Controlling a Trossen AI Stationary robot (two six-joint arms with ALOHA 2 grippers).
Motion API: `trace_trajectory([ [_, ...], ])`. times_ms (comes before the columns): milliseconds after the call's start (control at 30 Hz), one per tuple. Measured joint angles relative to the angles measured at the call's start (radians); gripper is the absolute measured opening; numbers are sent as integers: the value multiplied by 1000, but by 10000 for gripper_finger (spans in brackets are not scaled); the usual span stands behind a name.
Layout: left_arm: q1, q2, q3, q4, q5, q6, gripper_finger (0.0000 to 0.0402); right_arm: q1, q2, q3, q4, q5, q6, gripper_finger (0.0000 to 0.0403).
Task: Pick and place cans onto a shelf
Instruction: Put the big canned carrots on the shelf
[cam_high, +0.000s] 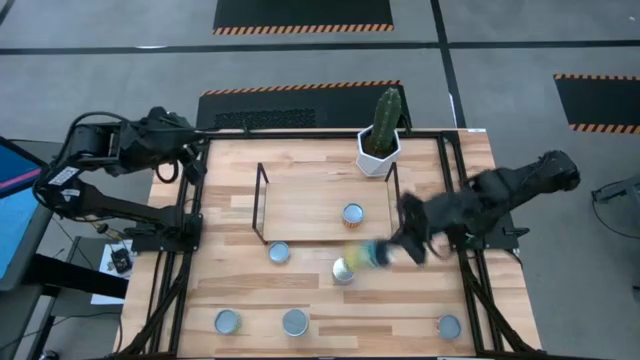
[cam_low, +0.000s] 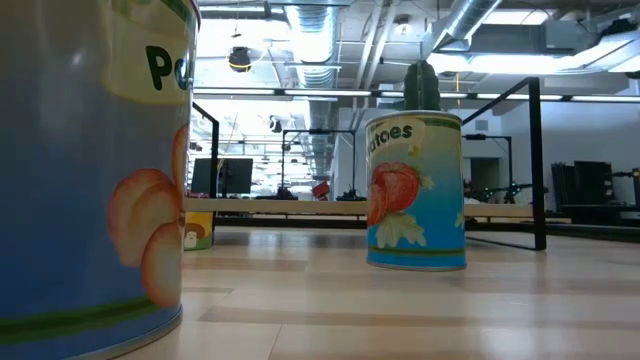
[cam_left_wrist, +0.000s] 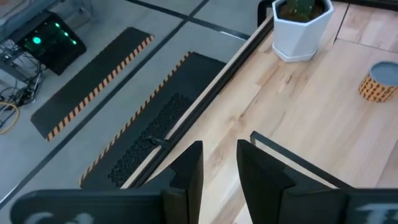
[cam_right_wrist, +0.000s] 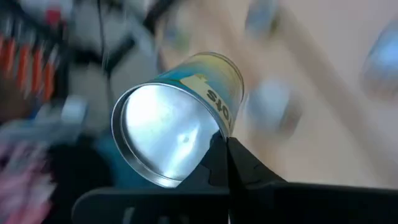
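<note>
Counting from the high view: one can stands on the shelf board, toward its 3 o'clock end. That looks like the only one placed so far.

Right gripper sits at table centre-right, just off the shelf's 4 o'clock corner, clamped on a held can that lies tilted on its side in the grip. Right wrist view confirms it: fingers pinched on the rim of the held can, its shiny end facing the camera, blue-and-yellow label visible. Blur suggests the arm is moving; I can't tell which way.

Left gripper is parked at the table's 10 o'clock corner, fingers slightly apart, holding nothing.

Loose cans on the table:
- upright can just beside the shelf's 6 o'clock edge
- centre can touching or just beside the held can
- near-left can at 7 o'clock
- near-mid can at 6 o'clock
- corner can at 5 o'clock

Cactus pot stands at 1 o'clock, apart from the shelf.

Judgement: early stage, one shelved, one in hand, five to go.
</note>
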Motion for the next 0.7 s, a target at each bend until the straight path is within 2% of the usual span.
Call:
trace_trajectory([
  [133, 0, 1, 0, 1, -17, 0, 87, -130, 65, 91, 121, 124, -243, 1],
  [300, 0, 0, 0, 3, -80, 0, 87, -278, 198, 201, 244, 147, -486, 1],
  [367, 0, 1, 0, 11, -95, 0, 87, -334, 260, 255, 218, 141, -532, 0],
  [500, 0, 1, 0, 13, -98, -4, 87, -432, 400, 374, 93, 60, -550, 0],
  [700, 0, 2, 0, 13, -98, -25, 87, -512, 610, 563, -103, -57, -586, 0],
])
